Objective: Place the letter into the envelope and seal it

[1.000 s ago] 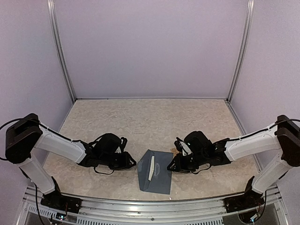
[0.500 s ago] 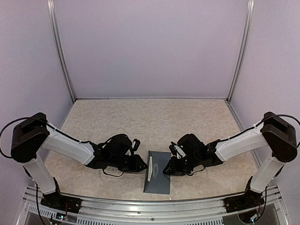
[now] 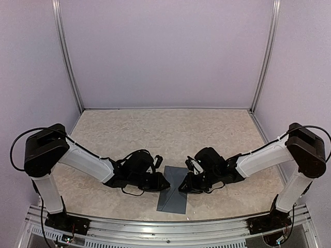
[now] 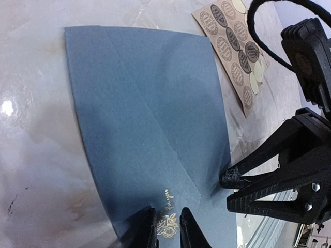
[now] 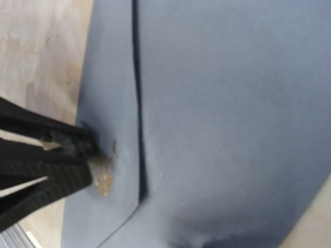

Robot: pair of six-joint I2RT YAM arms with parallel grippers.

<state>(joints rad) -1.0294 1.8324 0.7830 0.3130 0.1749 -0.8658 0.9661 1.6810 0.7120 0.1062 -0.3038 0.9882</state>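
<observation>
The envelope [image 4: 150,113] is judged light, floppy, best pinched at an edge; whether the left gripper [image 4: 166,219] or right gripper [image 4: 231,179] grips it cannot be told.

The slate-blue rectangular paper envelope [image 3: 173,199] [image 4: 150,113] [image 5: 232,129] lies flat on the pale stone-look table [image 3: 155,134]. It sits near the front edge, about in the middle. Its short ends point to the front and the back, and it is turned just a little. Its three-cornered flap is folded down flat on the body. A small gold flower mark [image 4: 166,225] is printed close to the flap's tip.
</observation>
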